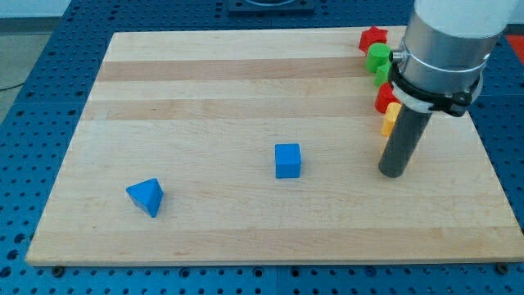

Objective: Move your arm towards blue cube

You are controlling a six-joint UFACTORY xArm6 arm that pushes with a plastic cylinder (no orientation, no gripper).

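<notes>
Small blue cube block sits just below the middle of the pale wooden desk, alone, nothing touching it. My tip, the end of the dark rod, is on the desk to the view's right of the cube, roughly level with it, well apart, clear wood between. There is no claw on this rig, so nothing is clenched, released or grasped; contact is by pushing only.

Handling, judged: the cube looks light, rigid, hard-surfaced, probably slides easily on the smooth wood. Flat faces, so a push centred on the right face should move it straight; off-centre contact would likely spin it. No gripping point needed, just approach the right face.

Counts:
- blue: two, the cube and a blue wedge-like block near the view's bottom left.
- red: two, a red star-shaped block at the top right, and a red block partly hidden by the arm, shape unclear.
- green: two visible green blocks, one rounded-looking, may be more behind.
- yellow: two yellow blocks, partly hidden.
</notes>
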